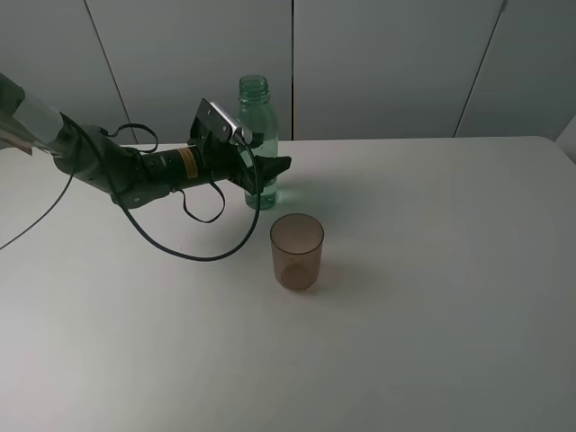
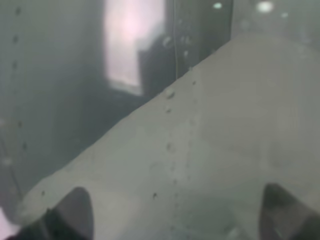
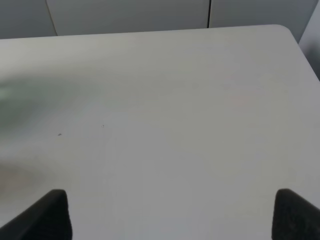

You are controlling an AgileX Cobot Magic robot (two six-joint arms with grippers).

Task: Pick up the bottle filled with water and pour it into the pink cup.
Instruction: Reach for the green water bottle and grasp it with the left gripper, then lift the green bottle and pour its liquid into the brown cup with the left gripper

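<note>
Now the left gripper is closing on the bottle low on its body; it stands upright at the back of the desk, just behind the cup; lift straight up, neck level, carry it over the cup, then tip slowly so water clears the rim; the right gripper is spread, holding nothing.

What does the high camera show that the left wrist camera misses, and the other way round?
Only the high view shows the wider scene: the pink cup standing apart from the bottle, and the left arm reaching in. Only the left wrist view gives the close-up: blurry, green-tinted plastic fills it, plus two dark fingertips. Both show the bottle in the left gripper, which is closing round its lower part.
</note>
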